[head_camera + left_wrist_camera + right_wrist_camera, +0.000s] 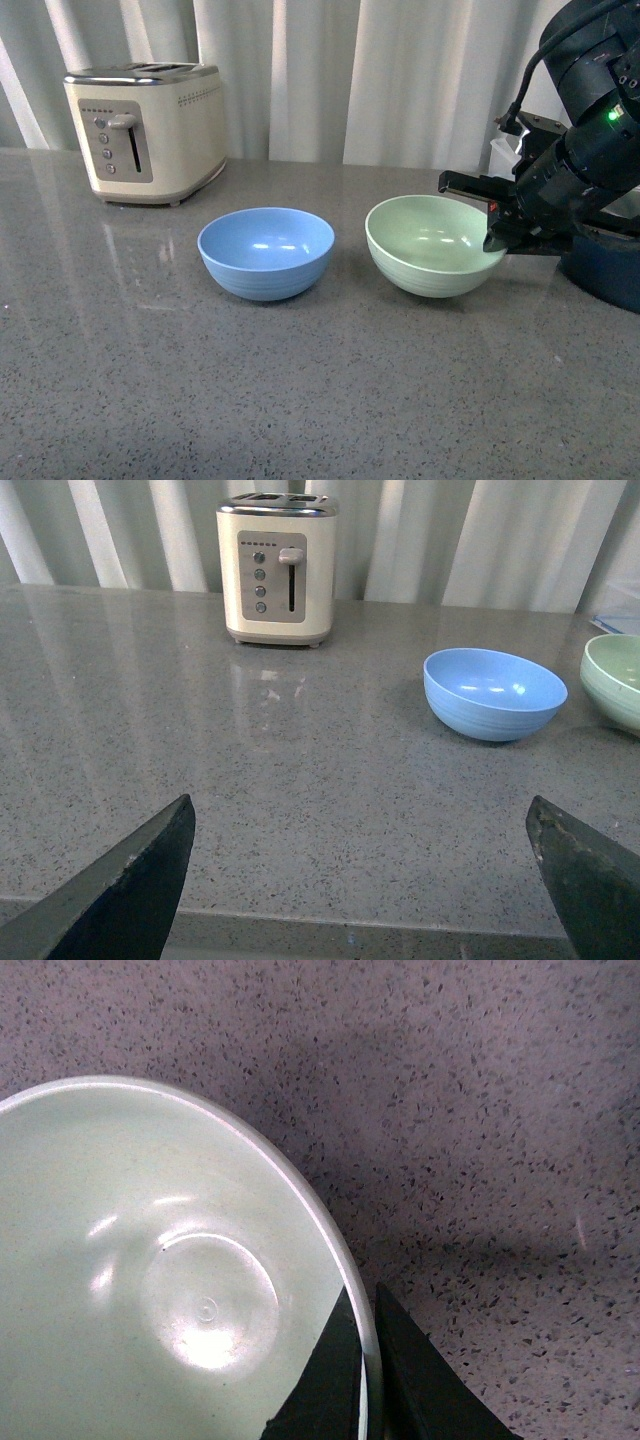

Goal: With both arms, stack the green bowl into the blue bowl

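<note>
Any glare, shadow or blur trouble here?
Front view: sharp, glints inside the blue bowl and green bowl. Left wrist view: sharp, toaster reflected in the counter. Right wrist view: bright highlight on the green bowl's floor, right gripper a dark silhouette.

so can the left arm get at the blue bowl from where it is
Probably yes: the left gripper is open and only bare countertop lies between it and the blue bowl.

A cream toaster (147, 130) stands on the grey speckled counter (300, 400) before white curtains (400, 70), a dark navy pot (610, 275) far right.
</note>
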### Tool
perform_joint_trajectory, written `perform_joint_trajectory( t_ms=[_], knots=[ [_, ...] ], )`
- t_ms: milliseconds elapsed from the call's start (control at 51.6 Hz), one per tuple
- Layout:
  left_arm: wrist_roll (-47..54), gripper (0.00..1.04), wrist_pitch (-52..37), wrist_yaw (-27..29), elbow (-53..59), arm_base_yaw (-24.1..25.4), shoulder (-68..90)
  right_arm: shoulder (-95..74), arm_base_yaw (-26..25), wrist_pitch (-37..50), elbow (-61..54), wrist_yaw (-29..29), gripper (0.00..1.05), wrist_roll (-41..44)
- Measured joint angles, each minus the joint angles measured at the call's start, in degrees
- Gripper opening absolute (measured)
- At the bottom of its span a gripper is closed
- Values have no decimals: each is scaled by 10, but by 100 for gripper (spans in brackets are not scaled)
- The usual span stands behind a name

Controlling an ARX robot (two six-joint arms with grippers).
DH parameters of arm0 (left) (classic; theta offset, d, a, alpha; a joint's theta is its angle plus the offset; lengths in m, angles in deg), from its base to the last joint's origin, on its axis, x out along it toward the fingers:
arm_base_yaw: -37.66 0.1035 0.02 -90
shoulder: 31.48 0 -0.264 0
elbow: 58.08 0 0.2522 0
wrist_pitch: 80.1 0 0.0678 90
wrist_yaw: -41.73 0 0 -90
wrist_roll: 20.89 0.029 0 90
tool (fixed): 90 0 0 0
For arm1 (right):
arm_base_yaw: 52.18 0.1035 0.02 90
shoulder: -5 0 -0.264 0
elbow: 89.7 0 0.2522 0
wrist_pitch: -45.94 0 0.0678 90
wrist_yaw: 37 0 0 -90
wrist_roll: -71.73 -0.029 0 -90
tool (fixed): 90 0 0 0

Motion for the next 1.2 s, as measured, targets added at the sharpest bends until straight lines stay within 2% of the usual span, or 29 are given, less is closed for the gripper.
perform_joint_trajectory(
  t_ms=[368, 775, 1047, 1202],
  knots=[
    [0, 98, 0, 0, 0, 0, 0, 21, 19, -18, 56, -25, 1, 23],
    [0, 98, 0, 0, 0, 0, 0, 12, 116, -34, 111, -61, 1, 33],
    [0, 98, 0, 0, 0, 0, 0, -33, 154, -50, 158, -74, 1, 45],
    [0, 98, 0, 0, 0, 0, 0, -57, 158, -56, 184, -77, 1, 49]
  ],
)
